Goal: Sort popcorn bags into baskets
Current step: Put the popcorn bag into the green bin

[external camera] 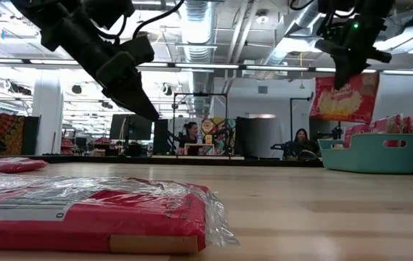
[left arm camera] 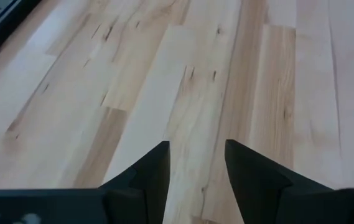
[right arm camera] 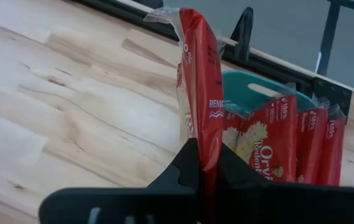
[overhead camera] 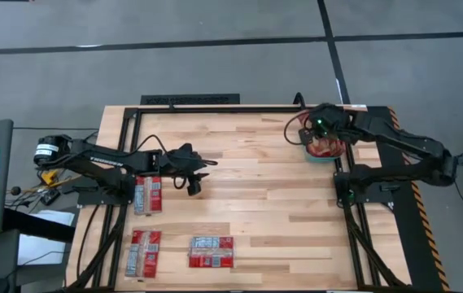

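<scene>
A red popcorn bag [right arm camera: 198,81] hangs from my right gripper [right arm camera: 206,163], which is shut on it at the table's far right. It is over the teal basket [external camera: 369,154]. The basket stands on the table with several red bags [right arm camera: 288,140] upright in it. My left gripper [left arm camera: 195,168] stands open above bare wood near the table's left side, with nothing between its fingers. Three more popcorn bags lie flat near the left and front: one [overhead camera: 148,194] beside the left arm, one [overhead camera: 144,251] at the front left, and one [overhead camera: 211,251] to its right. My right gripper pinches the red bag between its two fingers at one end [right arm camera: 206,146]. The fingers slant down from above. The bag hangs below them [external camera: 345,98], lifted clear, just over the basket's rim.
A black metal frame [overhead camera: 215,108] runs along the table's far edge and its sides. The middle of the wooden top [overhead camera: 255,179] is bare boards. People sit at desks in the room beyond the table [external camera: 191,134].
</scene>
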Tool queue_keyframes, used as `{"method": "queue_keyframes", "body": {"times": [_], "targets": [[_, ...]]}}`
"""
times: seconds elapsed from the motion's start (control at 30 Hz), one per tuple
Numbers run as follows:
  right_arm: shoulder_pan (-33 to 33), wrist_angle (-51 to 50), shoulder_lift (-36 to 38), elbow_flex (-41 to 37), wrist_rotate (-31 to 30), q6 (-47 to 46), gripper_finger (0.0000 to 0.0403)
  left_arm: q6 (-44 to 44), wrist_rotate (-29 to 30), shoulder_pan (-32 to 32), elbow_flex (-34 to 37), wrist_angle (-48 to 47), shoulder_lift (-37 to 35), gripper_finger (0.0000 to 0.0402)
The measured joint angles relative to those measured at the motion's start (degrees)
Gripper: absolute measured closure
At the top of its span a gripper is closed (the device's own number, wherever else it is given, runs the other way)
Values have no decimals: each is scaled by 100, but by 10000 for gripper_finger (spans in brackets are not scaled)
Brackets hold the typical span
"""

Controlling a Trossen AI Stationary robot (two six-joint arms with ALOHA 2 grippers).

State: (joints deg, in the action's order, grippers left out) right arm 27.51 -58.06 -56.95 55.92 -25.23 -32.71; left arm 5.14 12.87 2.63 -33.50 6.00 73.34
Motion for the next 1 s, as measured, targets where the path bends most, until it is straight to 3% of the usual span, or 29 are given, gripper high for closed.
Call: {"method": "queue_keyframes", "body": {"times": [0.77,1.0], "targets": [[59,-26,-61,-20,26,15,385,21,282,-135,-2,-4,0,258],[419,97,-53,-586,75,-179,379,60,282,-245,-2,-4,0,258]]}}
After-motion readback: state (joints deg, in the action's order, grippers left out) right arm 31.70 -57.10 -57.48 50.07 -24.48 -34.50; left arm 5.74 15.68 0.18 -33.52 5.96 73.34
